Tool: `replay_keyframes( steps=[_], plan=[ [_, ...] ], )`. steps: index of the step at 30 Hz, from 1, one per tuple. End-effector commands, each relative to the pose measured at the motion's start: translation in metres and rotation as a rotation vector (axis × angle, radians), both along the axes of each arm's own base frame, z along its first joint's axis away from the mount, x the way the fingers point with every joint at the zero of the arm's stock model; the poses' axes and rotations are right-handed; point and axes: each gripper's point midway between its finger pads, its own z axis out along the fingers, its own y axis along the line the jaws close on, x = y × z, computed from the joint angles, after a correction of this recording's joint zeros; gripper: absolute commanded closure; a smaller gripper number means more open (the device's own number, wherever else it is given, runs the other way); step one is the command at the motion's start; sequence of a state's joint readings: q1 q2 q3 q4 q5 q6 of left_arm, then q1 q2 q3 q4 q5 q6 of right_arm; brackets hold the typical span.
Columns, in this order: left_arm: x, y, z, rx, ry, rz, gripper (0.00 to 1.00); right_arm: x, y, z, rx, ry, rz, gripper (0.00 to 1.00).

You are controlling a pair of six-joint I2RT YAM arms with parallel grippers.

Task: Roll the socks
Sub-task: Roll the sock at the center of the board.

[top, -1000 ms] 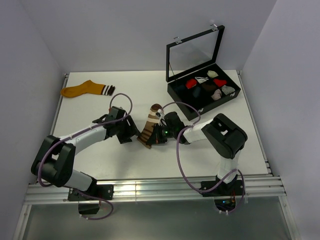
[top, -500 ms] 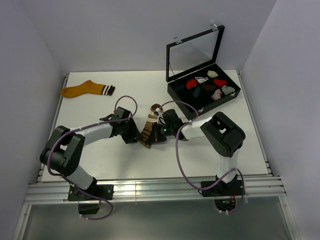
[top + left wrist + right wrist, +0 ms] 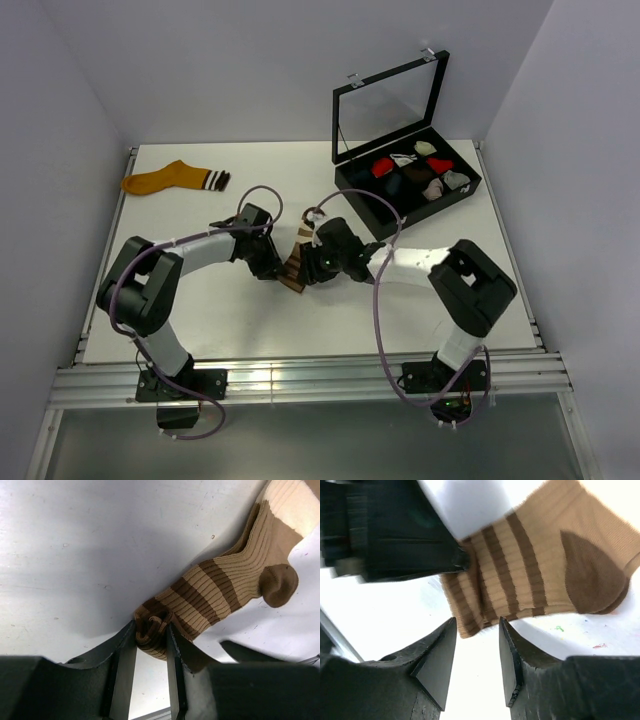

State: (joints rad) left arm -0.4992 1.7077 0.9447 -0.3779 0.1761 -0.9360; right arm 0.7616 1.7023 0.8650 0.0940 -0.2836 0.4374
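Observation:
The brown sock [image 3: 297, 258] with cream stripes lies mid-table, between my two grippers. My left gripper [image 3: 150, 632] is shut on its rolled cuff end, a tight coil between the fingers; the heel and brown toe stretch away to the upper right [image 3: 235, 580]. My right gripper [image 3: 477, 622] is open, and the striped edge of the same sock [image 3: 520, 580] lies just beyond its tips. In the top view the left gripper [image 3: 272, 263] and the right gripper [image 3: 312, 266] face each other across the sock. The mustard-orange sock [image 3: 165, 179] with its dark striped cuff lies flat at the far left.
A black box [image 3: 352, 185] with an open glass lid [image 3: 390, 100] stands at the back right and holds several small sock bundles. White walls close in the table on the left, back and right. The left gripper's black body [image 3: 385, 530] fills the upper left of the right wrist view.
My left gripper has closed on the sock's near end. My right arm has stretched out and its gripper has opened. The sock now looks about as long as before.

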Motion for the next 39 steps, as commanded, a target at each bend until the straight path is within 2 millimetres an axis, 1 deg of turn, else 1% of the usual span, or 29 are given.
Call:
replay_keyframes(
  steps=[1, 3, 7, 8, 9, 10, 11, 13, 14, 16, 17, 18, 19, 20, 21, 26, 27, 28, 31, 33, 34, 35, 36, 37, 39],
  plan=[
    [-0.009, 0.020, -0.019, 0.129, 0.058, -0.022, 0.67, 0.018, -0.010, 0.028, -0.140, -0.277, -0.025, 0.53],
    [-0.007, 0.019, -0.019, 0.131, 0.059, -0.031, 0.67, 0.016, -0.005, 0.037, -0.196, -0.385, -0.014, 0.52],
    [-0.006, 0.018, -0.017, 0.143, 0.069, -0.049, 0.67, 0.007, 0.013, 0.045, -0.240, -0.499, 0.035, 0.51],
    [-0.004, 0.017, -0.014, 0.143, 0.065, -0.053, 0.67, 0.006, 0.016, 0.041, -0.256, -0.510, 0.047, 0.50],
    [-0.004, 0.017, -0.015, 0.147, 0.068, -0.061, 0.67, 0.008, 0.020, 0.044, -0.274, -0.539, 0.050, 0.50],
    [-0.003, 0.017, -0.015, 0.149, 0.069, -0.063, 0.67, 0.003, 0.027, 0.043, -0.280, -0.549, 0.072, 0.50],
    [-0.003, 0.017, -0.014, 0.149, 0.070, -0.066, 0.67, 0.002, 0.030, 0.036, -0.300, -0.552, 0.084, 0.50],
    [-0.003, 0.017, -0.015, 0.151, 0.073, -0.072, 0.66, -0.001, 0.039, 0.037, -0.310, -0.582, 0.107, 0.50],
    [-0.002, 0.016, -0.013, 0.148, 0.071, -0.076, 0.66, -0.002, 0.042, 0.030, -0.326, -0.582, 0.119, 0.50],
    [-0.003, 0.016, -0.014, 0.150, 0.075, -0.082, 0.66, -0.004, 0.048, 0.027, -0.335, -0.590, 0.139, 0.49],
    [-0.002, 0.016, -0.013, 0.151, 0.074, -0.085, 0.66, -0.006, 0.049, 0.018, -0.354, -0.585, 0.151, 0.50],
    [-0.003, 0.016, -0.013, 0.153, 0.076, -0.087, 0.66, -0.005, 0.051, 0.016, -0.359, -0.590, 0.157, 0.49],
    [-0.002, 0.016, -0.013, 0.151, 0.075, -0.087, 0.66, -0.005, 0.051, 0.013, -0.372, -0.591, 0.159, 0.50],
    [-0.003, 0.016, -0.013, 0.153, 0.077, -0.092, 0.66, -0.006, 0.051, 0.004, -0.392, -0.587, 0.168, 0.50],
    [-0.002, 0.016, -0.013, 0.154, 0.077, -0.093, 0.66, -0.007, 0.052, 0.001, -0.400, -0.588, 0.171, 0.50],
    [-0.001, 0.014, -0.011, 0.148, 0.075, -0.109, 0.66, -0.007, 0.041, -0.023, -0.485, -0.590, 0.164, 0.52],
    [-0.001, 0.013, -0.011, 0.147, 0.077, -0.111, 0.66, -0.004, 0.035, -0.028, -0.513, -0.594, 0.147, 0.52],
    [-0.002, 0.013, -0.011, 0.146, 0.078, -0.117, 0.66, -0.005, 0.033, -0.032, -0.523, -0.590, 0.147, 0.52],
    [-0.002, 0.012, -0.010, 0.141, 0.076, -0.132, 0.66, -0.004, 0.021, -0.047, -0.576, -0.578, 0.123, 0.57],
    [-0.001, 0.011, -0.008, 0.137, 0.069, -0.142, 0.65, -0.008, 0.013, -0.061, -0.600, -0.551, 0.128, 0.67],
    [-0.001, 0.011, -0.008, 0.136, 0.066, -0.143, 0.64, -0.010, 0.012, -0.066, -0.600, -0.536, 0.136, 0.74],
    [0.001, 0.011, -0.005, 0.135, 0.056, -0.143, 0.61, -0.014, 0.009, -0.071, -0.602, -0.514, 0.139, 0.89],
    [0.002, 0.011, -0.003, 0.135, 0.048, -0.142, 0.59, -0.016, 0.008, -0.073, -0.596, -0.499, 0.140, 0.96],
    [0.004, 0.011, 0.000, 0.135, 0.040, -0.137, 0.58, -0.021, 0.010, -0.075, -0.569, -0.471, 0.157, 1.00],
    [0.010, 0.011, 0.009, 0.134, 0.005, -0.123, 0.49, -0.030, 0.012, -0.073, -0.517, -0.420, 0.169, 1.00]
  ],
)
